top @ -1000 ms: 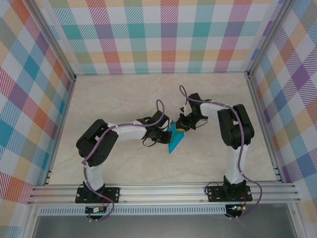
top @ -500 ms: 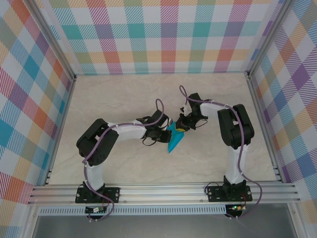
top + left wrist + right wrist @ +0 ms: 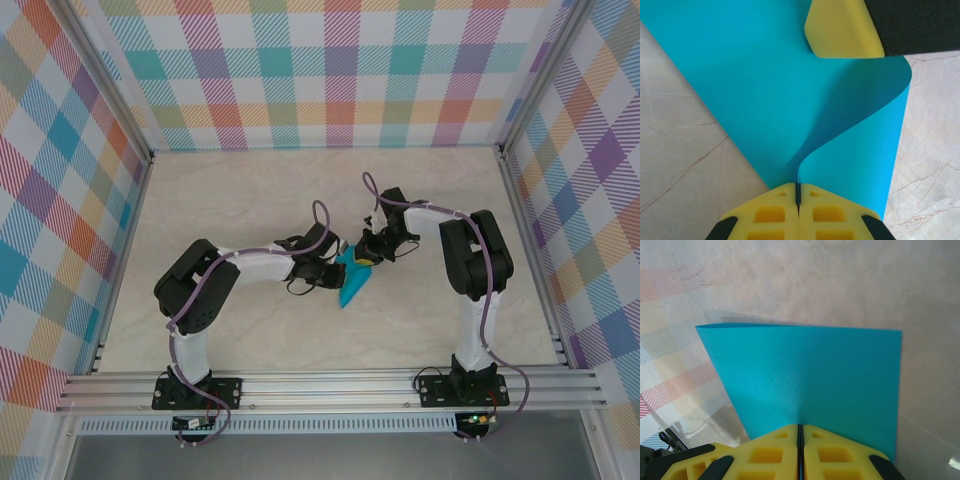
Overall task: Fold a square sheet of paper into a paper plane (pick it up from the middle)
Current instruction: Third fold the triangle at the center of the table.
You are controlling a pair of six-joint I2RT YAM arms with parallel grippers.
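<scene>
The square sheet of paper (image 3: 352, 284) is teal-blue and lies at the table's middle, folded, with a point toward the near left. My left gripper (image 3: 333, 272) comes from the left and is shut on one edge of the sheet (image 3: 790, 100), which curls upward from the jaws. My right gripper (image 3: 366, 259) comes from the right and is shut on the opposite edge of the sheet (image 3: 810, 375). In the left wrist view one yellow finger (image 3: 842, 30) of the right gripper shows above the paper. Both grippers, left (image 3: 798, 192) and right (image 3: 800, 432), have their pads pressed together on the thin paper.
The marble-patterned tabletop (image 3: 250, 200) is bounded by checked walls (image 3: 330, 70) on three sides and an aluminium rail (image 3: 330, 385) at the near edge. The two arms' elbows (image 3: 195, 285) (image 3: 480, 250) flank the paper.
</scene>
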